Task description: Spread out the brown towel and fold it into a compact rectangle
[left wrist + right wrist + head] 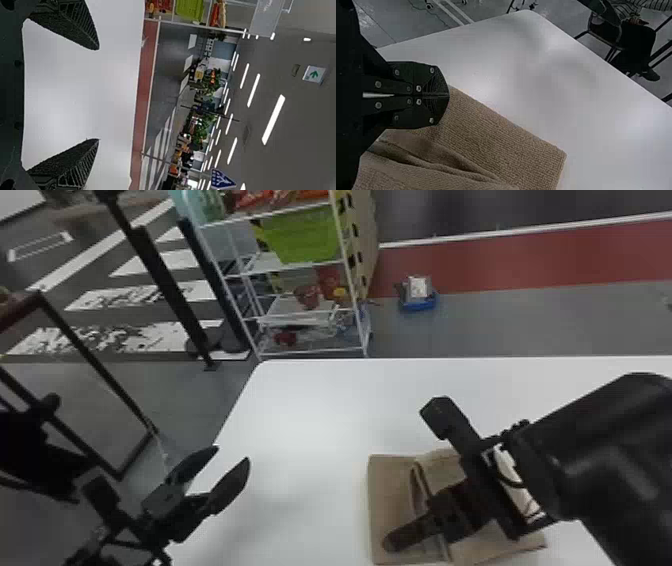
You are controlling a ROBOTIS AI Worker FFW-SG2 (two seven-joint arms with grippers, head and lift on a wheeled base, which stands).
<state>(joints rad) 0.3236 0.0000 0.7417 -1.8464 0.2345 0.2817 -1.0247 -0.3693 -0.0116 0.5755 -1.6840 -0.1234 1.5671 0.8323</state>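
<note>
Hiding some brown towel (392,490) — right gripper (395,542)

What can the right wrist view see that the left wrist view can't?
Right wrist view: the brown towel, folded over in layers, and the right hand, shut.

Left wrist view: the left hand, wide open, plus a green bin and long ceiling lights.

Both: the white table and some floor past it.
</note>
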